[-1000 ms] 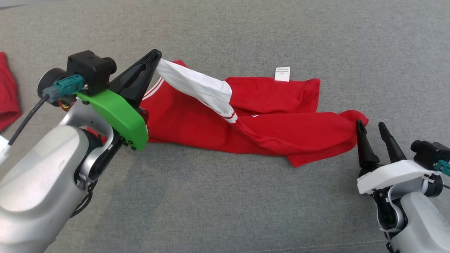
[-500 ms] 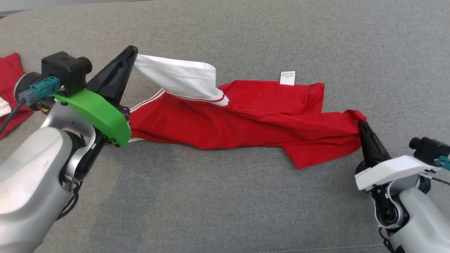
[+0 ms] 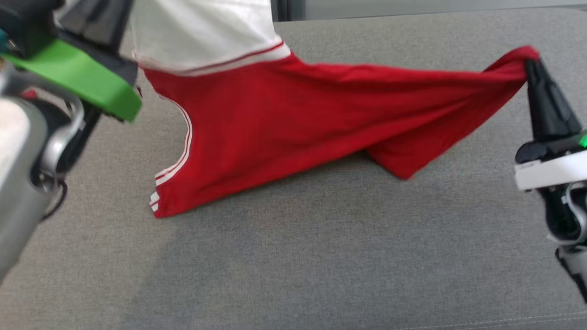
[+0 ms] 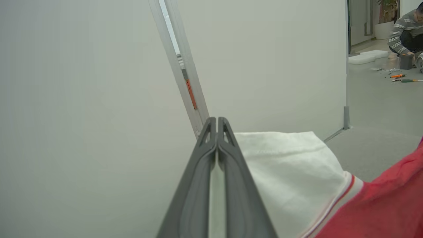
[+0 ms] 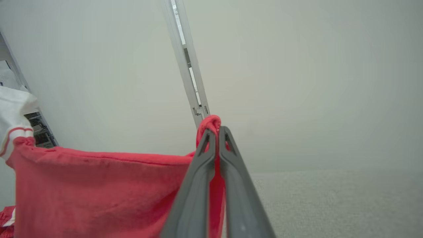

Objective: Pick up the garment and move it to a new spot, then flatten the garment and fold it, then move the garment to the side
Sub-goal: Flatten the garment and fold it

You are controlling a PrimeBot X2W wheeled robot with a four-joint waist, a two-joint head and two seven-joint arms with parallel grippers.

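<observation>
The garment [image 3: 293, 119] is a red shirt with white striped-trim sleeves, stretched in the air between my two grippers; its lower edge sags onto the grey cushion. My left gripper [image 4: 217, 120] is shut on the white sleeve [image 4: 290, 165], high at the upper left of the head view beside its green wrist cover [image 3: 78, 78]. My right gripper [image 3: 532, 64] is shut on a bunched red corner at the right, with fabric pinched at the tips [image 5: 214, 130]. The red body [image 5: 99, 185] hangs to the left of the right gripper's fingers.
The grey fabric surface [image 3: 293, 256] spreads beneath the garment. White wall panels with a metal seam [image 4: 188, 82] stand behind it. Far off in the left wrist view a person [image 4: 404, 29] crouches on the floor near scattered tools [image 4: 401, 77]. Another red cloth scrap [image 5: 6, 215] lies low left.
The right gripper closed on the garment's red corner. Both arms then rose, lifting and stretching the shirt off the cushion. The head view has also shifted.
</observation>
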